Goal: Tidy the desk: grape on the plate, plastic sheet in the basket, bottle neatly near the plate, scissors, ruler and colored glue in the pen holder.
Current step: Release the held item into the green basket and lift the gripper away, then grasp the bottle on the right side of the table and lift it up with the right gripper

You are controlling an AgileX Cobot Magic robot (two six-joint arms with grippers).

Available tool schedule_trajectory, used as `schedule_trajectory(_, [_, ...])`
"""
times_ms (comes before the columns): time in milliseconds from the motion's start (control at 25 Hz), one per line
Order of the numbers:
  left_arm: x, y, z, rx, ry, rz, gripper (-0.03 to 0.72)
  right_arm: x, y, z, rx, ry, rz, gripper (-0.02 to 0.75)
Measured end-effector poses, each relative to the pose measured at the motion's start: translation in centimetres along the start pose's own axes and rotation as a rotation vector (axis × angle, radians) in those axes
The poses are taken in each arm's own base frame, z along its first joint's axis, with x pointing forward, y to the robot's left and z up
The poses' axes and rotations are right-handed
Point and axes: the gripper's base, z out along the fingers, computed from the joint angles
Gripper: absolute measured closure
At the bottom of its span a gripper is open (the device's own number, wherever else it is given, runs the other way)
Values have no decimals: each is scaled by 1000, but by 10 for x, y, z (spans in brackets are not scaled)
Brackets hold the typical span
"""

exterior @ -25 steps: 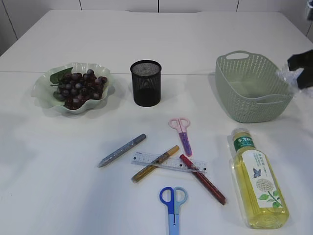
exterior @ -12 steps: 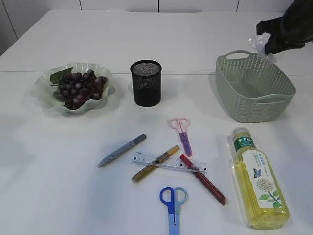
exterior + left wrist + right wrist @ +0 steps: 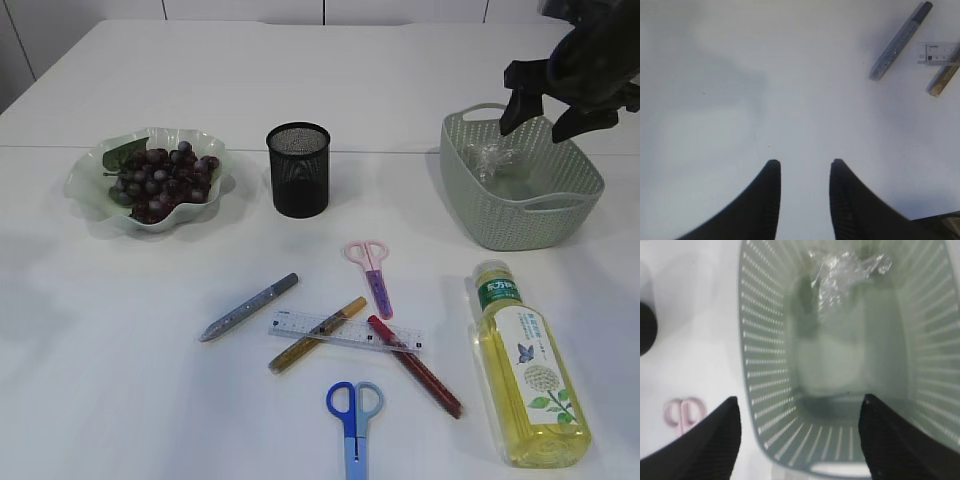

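Note:
My right gripper point(image 3: 545, 115) point(image 3: 799, 405) hangs open over the green basket point(image 3: 480, 215) point(image 3: 765, 340). The crumpled clear plastic sheet point(image 3: 495, 158) point(image 3: 840, 272) lies loose inside, at the basket's far end. My left gripper point(image 3: 802, 167) is open above bare table with nothing between its fingers. Grapes point(image 3: 160, 180) fill the green plate point(image 3: 90, 170). The bottle point(image 3: 525, 370) lies on its side at the front right. Pink scissors point(image 3: 372, 270), blue scissors point(image 3: 352, 415), the ruler point(image 3: 300, 325) and grey point(image 3: 248, 307), gold point(image 3: 318, 335) and red point(image 3: 415, 367) glue sticks lie in front of the black pen holder point(image 3: 298, 170).
The left wrist view catches the grey glue stick point(image 3: 900, 41), the ruler's end point(image 3: 937, 53) and the gold glue stick point(image 3: 943, 80) at the upper right. In the right wrist view, the pink scissors point(image 3: 684, 412) lie left of the basket.
My right gripper carried the plastic sheet from the basket's right side to above it, then opened. The sheet dropped into the basket. The left gripper has not moved.

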Motion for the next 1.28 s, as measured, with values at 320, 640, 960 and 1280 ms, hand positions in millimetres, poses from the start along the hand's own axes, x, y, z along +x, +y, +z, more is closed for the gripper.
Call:
schedule_trajectory(320, [-6, -1, 0, 12, -64, -3, 442, 17, 22, -45, -32, 186, -44, 163])
schedule_trajectory(640, [-8, -2, 0, 18, -84, -6, 442, 45, 71, -58, 73, 239, -159, 163])
schedule_trajectory(960, [-8, -2, 0, 18, -84, -6, 442, 106, 84, -43, 91, 412, -150, 163])
schedule_trajectory(1280, [-8, -2, 0, 20, -84, -5, 442, 155, 92, -17, 109, 436, -94, 163])
